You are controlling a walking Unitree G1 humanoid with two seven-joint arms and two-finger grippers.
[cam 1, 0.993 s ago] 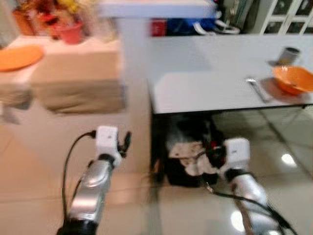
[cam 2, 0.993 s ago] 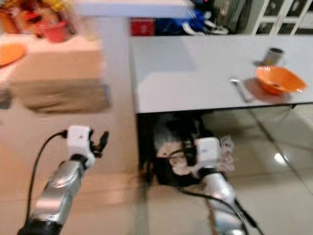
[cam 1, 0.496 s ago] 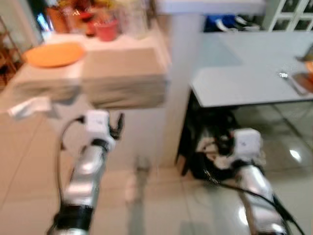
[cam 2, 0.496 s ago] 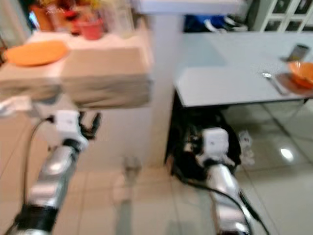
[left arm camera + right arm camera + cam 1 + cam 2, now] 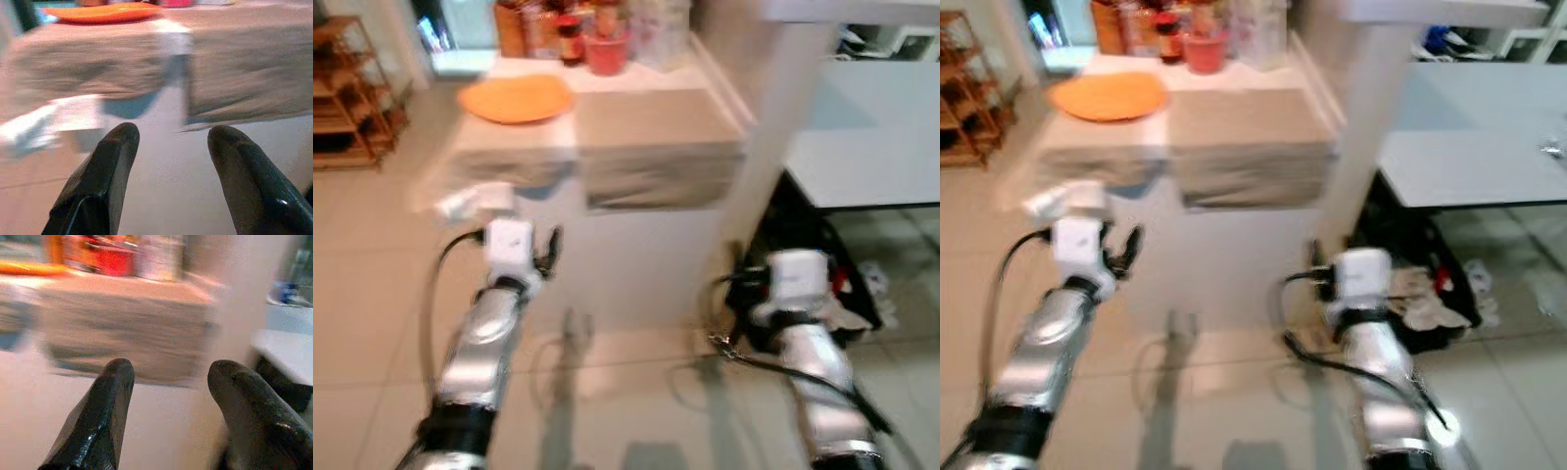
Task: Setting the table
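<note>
From the head I see the orange plate on the counter, well ahead. My left gripper hangs spread and empty; right gripper likewise. The plate looks stiff, slick; I'd pinch its rim.

Bottles behind orange plate blurred, tops cut off; grey table cut by edge.

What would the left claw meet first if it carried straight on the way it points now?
Probably the beige cloth hanging over the counter's front edge, below the orange plate. The left claw is open and empty; depth is hard to judge in the blur.
</note>
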